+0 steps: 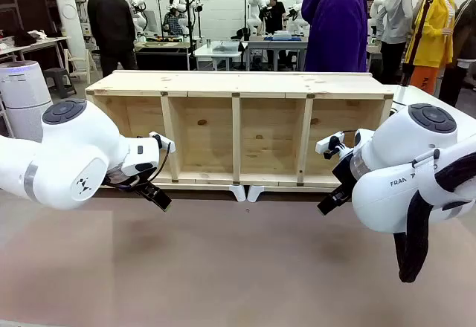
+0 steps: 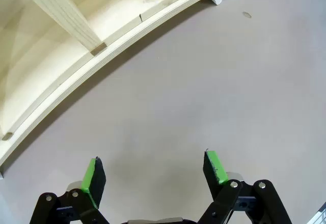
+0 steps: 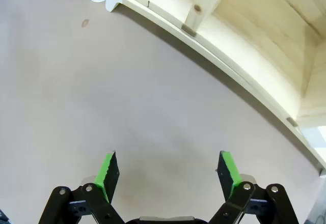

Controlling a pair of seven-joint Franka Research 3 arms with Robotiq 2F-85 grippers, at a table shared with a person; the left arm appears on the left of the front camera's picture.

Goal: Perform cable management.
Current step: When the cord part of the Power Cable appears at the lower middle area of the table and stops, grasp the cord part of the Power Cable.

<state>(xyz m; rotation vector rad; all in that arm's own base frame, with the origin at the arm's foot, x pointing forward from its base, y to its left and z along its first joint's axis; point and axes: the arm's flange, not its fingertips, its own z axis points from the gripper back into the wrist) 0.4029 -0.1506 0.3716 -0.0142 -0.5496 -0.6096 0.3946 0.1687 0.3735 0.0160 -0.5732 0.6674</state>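
Right arm: partial print "FRAN" on white casing. Left arm: small logo mark.

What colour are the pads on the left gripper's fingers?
Bright green pads, clearest in the left wrist view.

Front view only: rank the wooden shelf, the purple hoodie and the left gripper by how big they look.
1. wooden shelf
2. purple hoodie, which looks smaller partly because it is farther off
3. left gripper
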